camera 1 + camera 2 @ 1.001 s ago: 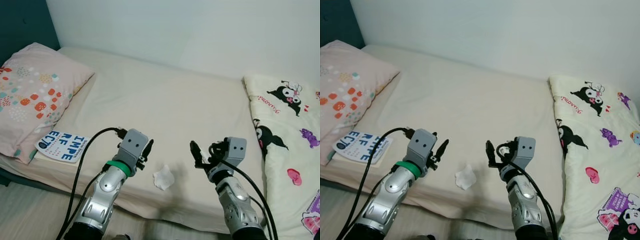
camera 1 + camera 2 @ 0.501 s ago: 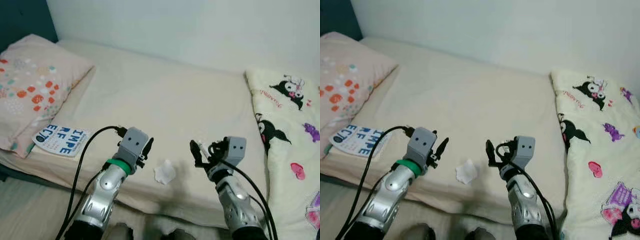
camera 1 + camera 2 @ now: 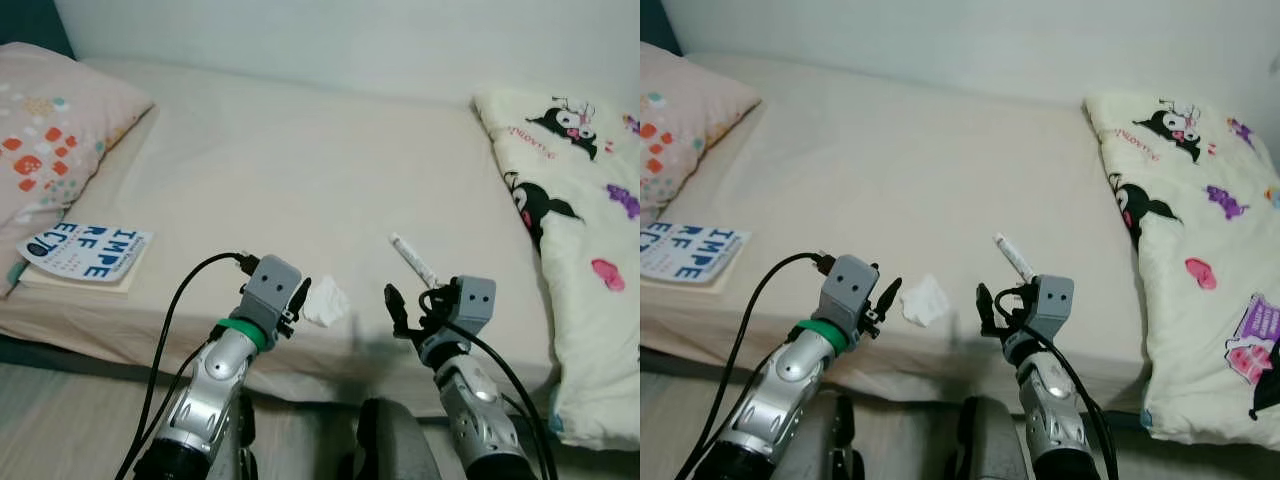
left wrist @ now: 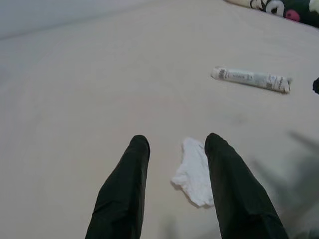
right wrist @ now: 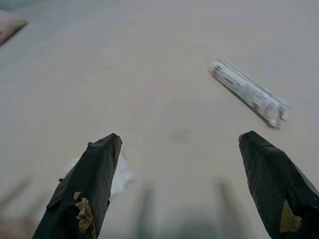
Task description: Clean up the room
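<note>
A crumpled white tissue (image 3: 325,302) lies on the cream bed sheet (image 3: 300,180) near the front edge. My left gripper (image 3: 298,297) hovers just short of it. In the left wrist view that gripper (image 4: 177,142) is open, and the tissue (image 4: 195,173) shows between its fingers (image 4: 130,184), close to one of them. A thin white tube (image 3: 412,259) lies a little farther in, ahead of my right gripper (image 3: 405,308). That gripper (image 5: 180,138) is open wide with nothing held, the tube (image 5: 249,93) beyond it.
A book with blue letters (image 3: 85,253) rests at the bed's left front edge, beside a spotted pink pillow (image 3: 50,130). A cartoon-print blanket (image 3: 580,200) covers the right end. The wall (image 3: 300,40) runs behind the bed. Pale floor (image 3: 70,420) shows at lower left.
The camera has moved closer to the bed and tilted down. The tissue now lies right by the left gripper, and the white tube has come into view. Both grippers have moved lower.
</note>
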Controlling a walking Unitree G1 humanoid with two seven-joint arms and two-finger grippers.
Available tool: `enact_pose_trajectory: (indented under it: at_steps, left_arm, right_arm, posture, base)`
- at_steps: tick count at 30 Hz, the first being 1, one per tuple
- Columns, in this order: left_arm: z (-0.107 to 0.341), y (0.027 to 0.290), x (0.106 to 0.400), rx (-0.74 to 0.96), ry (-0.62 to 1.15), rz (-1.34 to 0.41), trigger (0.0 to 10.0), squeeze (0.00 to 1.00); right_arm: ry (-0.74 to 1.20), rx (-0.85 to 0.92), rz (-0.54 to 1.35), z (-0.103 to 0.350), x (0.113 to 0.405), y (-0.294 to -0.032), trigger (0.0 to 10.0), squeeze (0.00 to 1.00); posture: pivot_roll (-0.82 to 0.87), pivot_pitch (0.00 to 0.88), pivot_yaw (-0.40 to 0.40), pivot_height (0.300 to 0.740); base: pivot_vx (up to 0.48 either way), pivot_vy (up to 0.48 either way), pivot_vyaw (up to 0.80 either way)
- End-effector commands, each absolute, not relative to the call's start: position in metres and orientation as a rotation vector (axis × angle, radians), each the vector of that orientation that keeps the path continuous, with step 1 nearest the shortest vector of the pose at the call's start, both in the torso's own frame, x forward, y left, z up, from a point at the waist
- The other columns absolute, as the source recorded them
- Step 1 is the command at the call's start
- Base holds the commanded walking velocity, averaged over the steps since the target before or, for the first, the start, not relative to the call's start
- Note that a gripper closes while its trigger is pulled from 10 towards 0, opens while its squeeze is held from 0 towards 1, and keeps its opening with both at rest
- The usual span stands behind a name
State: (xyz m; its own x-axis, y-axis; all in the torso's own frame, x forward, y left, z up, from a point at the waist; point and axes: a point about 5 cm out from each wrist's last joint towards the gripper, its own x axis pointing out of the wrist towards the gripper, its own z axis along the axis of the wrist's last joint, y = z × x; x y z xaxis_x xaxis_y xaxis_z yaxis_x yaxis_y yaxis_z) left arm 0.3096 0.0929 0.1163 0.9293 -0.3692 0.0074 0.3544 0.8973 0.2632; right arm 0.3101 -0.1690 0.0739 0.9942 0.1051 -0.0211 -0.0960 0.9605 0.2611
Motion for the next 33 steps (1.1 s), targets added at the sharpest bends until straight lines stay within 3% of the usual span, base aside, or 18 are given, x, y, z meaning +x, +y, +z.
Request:
enact_pose_trajectory:
  at_steps: [1,5,14,15,16,17,23,31,32,33]
  left_arm:
    - [0.112,0.090,0.310,0.277,-0.036,-0.389,10.0,0.00]
    - [0.111,0.090,0.310,0.285,-0.033,-0.383,10.0,0.00]
    - [0.098,0.082,0.319,0.378,0.010,-0.363,10.0,0.00]
    - [0.096,0.080,0.321,0.387,0.024,-0.364,10.0,0.42]
    - [0.094,0.079,0.323,0.400,0.028,-0.361,10.0,0.42]
    - [0.093,0.076,0.327,0.415,0.039,-0.360,10.0,1.00]
    - [0.094,0.073,0.340,0.445,0.070,-0.340,10.0,1.00]
    - [0.083,0.096,0.342,0.587,0.151,-0.331,10.0,1.00]
    - [0.081,0.101,0.339,0.582,0.169,-0.351,10.0,0.65]
    - [0.081,0.101,0.339,0.582,0.169,-0.351,10.0,0.65]
  right_arm:
    - [0.038,0.259,0.065,0.071,0.309,-0.178,10.0,0.00]
    - [0.022,0.255,0.049,0.073,0.310,-0.180,10.0,0.00]
    - [-0.131,0.143,0.064,0.097,0.315,-0.184,10.0,0.00]
    - [-0.150,0.117,0.069,0.101,0.317,-0.185,10.0,0.00]
    - [-0.163,0.087,0.077,0.105,0.319,-0.186,10.0,0.00]
    - [-0.171,0.055,0.088,0.108,0.322,-0.187,10.0,0.00]
    - [-0.188,0.019,0.106,0.123,0.338,-0.192,10.0,0.00]
    - [-0.146,0.006,0.115,0.130,0.356,-0.195,10.0,0.00]
    - [-0.141,0.002,0.113,0.130,0.357,-0.196,10.0,0.00]
    - [-0.141,0.002,0.113,0.130,0.357,-0.196,10.0,0.00]
  posture:
    - [0.10,0.121,-0.052,0.550]
    - [0.10,0.122,-0.047,0.525]
    - [0.08,0.142,-0.042,0.525]
    - [0.07,0.147,-0.042,0.525]
    - [0.07,0.151,-0.040,0.525]
    - [0.06,0.156,-0.037,0.525]
    - [0.05,0.168,-0.035,0.525]
    - [0.08,0.187,-0.039,0.525]
    - [0.09,0.193,-0.038,0.525]
    - [0.09,0.193,-0.038,0.525]
  base:
    - [0.000,0.000,0.00]
    - [0.000,0.000,0.00]
    - [0.000,0.000,0.00]
    - [0.000,0.000,0.00]
    - [0.000,0.000,0.00]
    - [0.000,0.000,0.00]
    - [0.000,0.000,0.00]
    - [0.000,0.000,0.00]
    - [0.000,0.000,0.00]
    - [0.000,0.000,0.00]
